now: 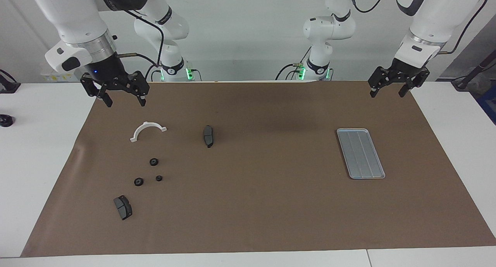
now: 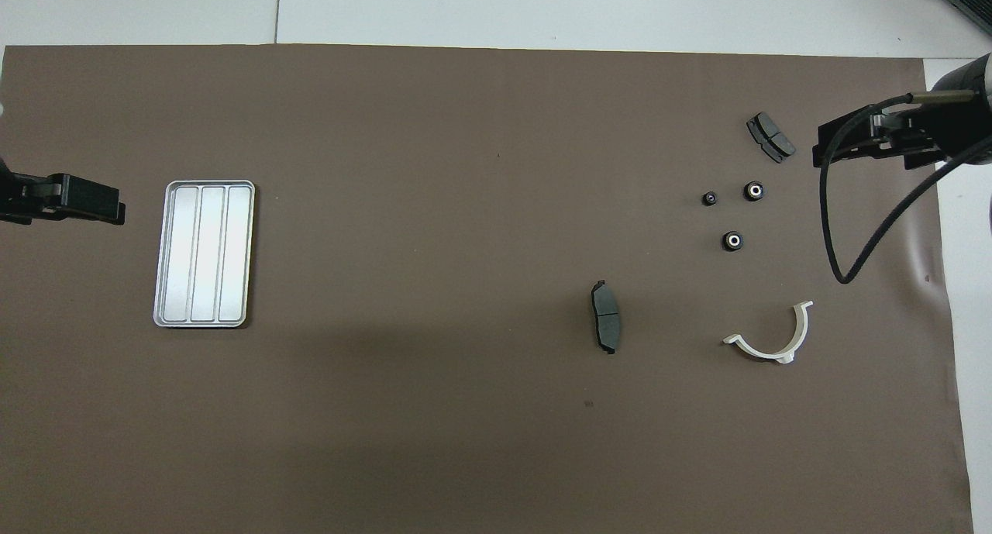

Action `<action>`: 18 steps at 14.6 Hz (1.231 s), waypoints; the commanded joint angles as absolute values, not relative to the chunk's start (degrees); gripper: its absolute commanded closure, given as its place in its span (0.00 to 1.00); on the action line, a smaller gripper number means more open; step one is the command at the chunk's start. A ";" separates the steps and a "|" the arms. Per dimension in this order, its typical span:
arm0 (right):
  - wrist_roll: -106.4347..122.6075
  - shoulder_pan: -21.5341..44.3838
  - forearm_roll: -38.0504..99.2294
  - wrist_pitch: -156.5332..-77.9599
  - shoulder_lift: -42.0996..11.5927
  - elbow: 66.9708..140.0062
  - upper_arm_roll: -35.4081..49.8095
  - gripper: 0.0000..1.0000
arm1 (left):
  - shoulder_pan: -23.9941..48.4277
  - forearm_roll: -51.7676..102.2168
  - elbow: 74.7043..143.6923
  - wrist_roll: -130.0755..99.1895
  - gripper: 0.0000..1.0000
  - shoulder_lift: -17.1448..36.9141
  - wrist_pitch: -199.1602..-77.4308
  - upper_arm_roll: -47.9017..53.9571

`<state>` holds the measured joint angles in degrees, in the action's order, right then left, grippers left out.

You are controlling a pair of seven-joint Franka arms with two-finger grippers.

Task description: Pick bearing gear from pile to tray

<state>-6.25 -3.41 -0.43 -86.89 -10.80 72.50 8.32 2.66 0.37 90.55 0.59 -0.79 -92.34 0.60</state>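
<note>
The pile lies toward the right arm's end of the brown mat. It holds three small black ring gears [image 1: 154, 162] [image 2: 733, 241], two dark grey brake pads [image 1: 208, 136] [image 2: 607, 317] and a white half-ring [image 1: 147, 130] [image 2: 775, 340]. The silver grooved tray [image 1: 360, 153] [image 2: 205, 253] lies empty toward the left arm's end. My right gripper [image 1: 124, 100] [image 2: 852, 135] is open and empty, raised over the mat's edge beside the pile. My left gripper [image 1: 387, 92] [image 2: 85, 201] is open and empty, raised over the mat's corner near the tray.
The second brake pad [image 1: 123, 207] [image 2: 771, 137] lies farthest from the robots in the pile. A small black object [image 1: 6, 120] sits on the white table off the mat at the right arm's end. The right arm's cable [image 2: 833, 232] hangs over the mat.
</note>
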 commanded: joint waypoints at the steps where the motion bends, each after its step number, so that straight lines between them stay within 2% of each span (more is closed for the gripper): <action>1: -7.21 -4.04 -0.88 -88.68 -10.02 73.92 8.79 0.00 | 1.93 1.23 92.55 1.05 0.00 -2.55 -91.94 1.14; 6: -7.29 -4.13 -0.53 -88.68 -10.02 74.09 8.79 0.00 | 1.76 1.23 92.46 0.97 0.00 -2.55 -92.02 1.14; 10: -9.76 -4.13 -0.62 -90.44 -9.31 76.90 8.79 0.00 | 1.67 1.23 92.46 0.88 0.00 -2.55 -91.93 1.14; 15: -7.21 -4.31 -1.05 -96.40 -12.56 79.53 8.70 0.00 | 1.14 1.23 92.46 0.70 0.00 -2.55 -92.02 1.06; 18: -6.16 -4.48 -6.05 -101.32 -15.20 83.04 8.79 0.00 | 1.14 1.23 92.46 0.79 0.00 -2.55 -92.02 1.05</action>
